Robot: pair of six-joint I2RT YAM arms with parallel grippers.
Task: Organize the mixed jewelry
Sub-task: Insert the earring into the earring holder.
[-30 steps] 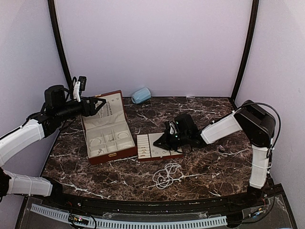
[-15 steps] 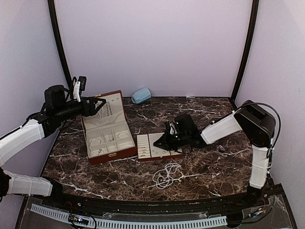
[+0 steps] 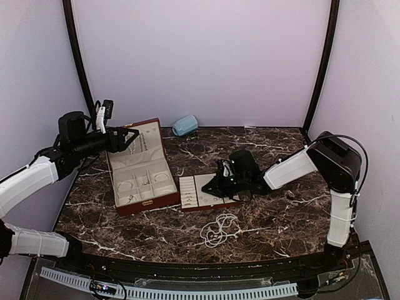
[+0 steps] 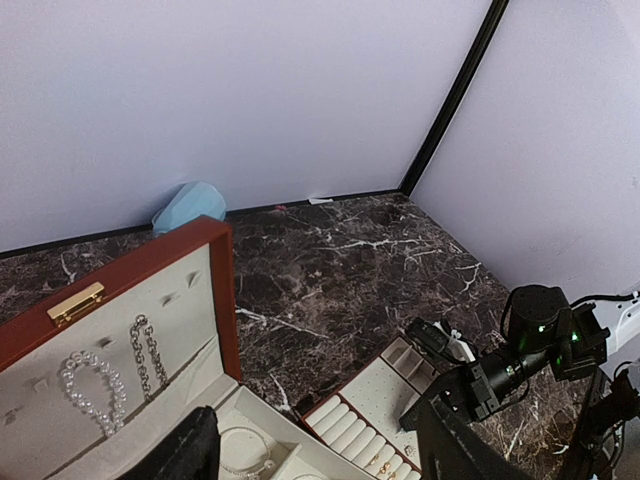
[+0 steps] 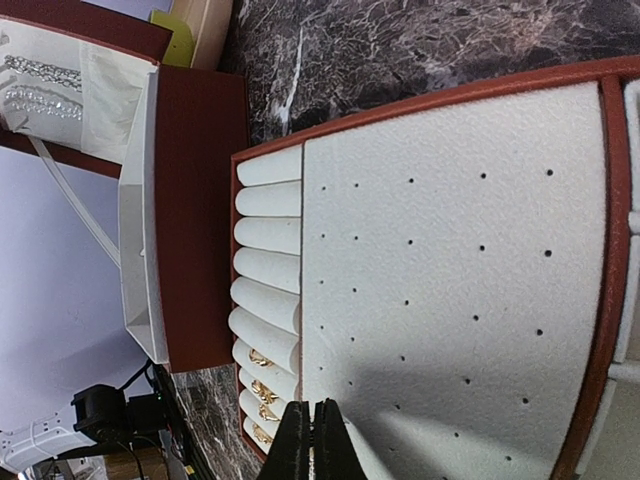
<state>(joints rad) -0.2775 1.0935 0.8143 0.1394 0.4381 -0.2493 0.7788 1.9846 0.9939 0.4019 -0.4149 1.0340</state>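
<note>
- Mixed jewelry (image 3: 219, 229), from above: a bead strand (image 3: 215, 232) lies loose on the table (image 3: 281, 219), at 6 o'clock of the tray (image 3: 206, 205). The right gripper (image 3: 215, 182) sits low over that tray, and a low sweep could drag the strand.
- Left wrist: the left gripper (image 4: 310, 420) hangs well open and empty above the case (image 4: 150, 265). If it drops, it could knock the lid onto the hung strands (image 4: 90, 385).
- Right wrist: the right gripper's jaws are pressed shut with nothing visibly held, at the perforated pad (image 5: 450, 260). Pushing in could shift the tray and spill the rings (image 5: 262, 390).

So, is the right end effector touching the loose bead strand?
Apart. Top view: bead strand lies on marble nearer the arms; right end effector is over the tray, shut.
</note>
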